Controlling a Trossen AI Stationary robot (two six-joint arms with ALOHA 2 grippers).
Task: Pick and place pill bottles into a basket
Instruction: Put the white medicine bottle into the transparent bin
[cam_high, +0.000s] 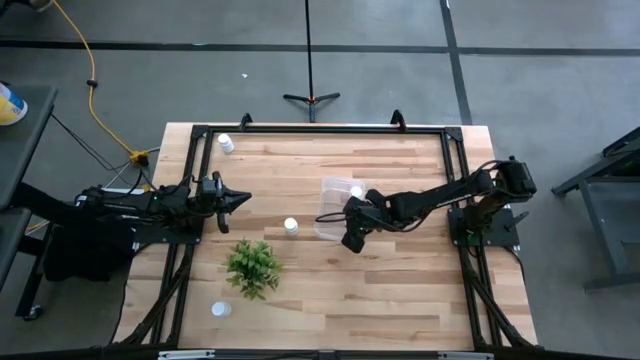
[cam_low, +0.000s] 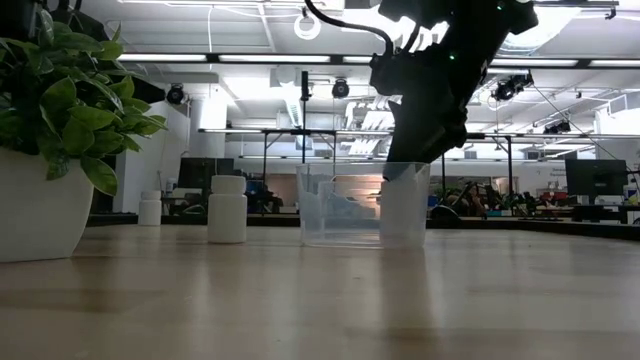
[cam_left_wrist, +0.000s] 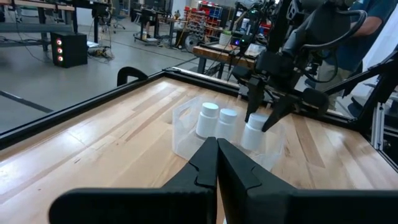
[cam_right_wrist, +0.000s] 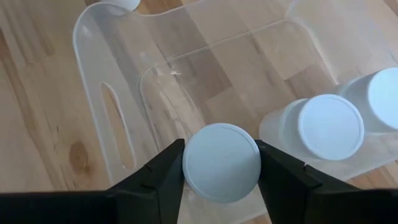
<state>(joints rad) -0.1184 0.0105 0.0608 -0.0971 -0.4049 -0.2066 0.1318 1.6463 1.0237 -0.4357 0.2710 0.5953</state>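
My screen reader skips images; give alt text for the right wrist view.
The right gripper holds a white-capped pill bottle inside the clear basket, where two more bottles already stand on its floor.

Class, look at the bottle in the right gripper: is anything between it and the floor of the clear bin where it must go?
Nothing visible blocks it. The right gripper holds the bottle in a bare part of the bin. The two bottles already inside stand to one side, close but not underneath.

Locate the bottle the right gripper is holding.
High view, right of centre: the right gripper holds the bottle inside the clear basket, beside two others.
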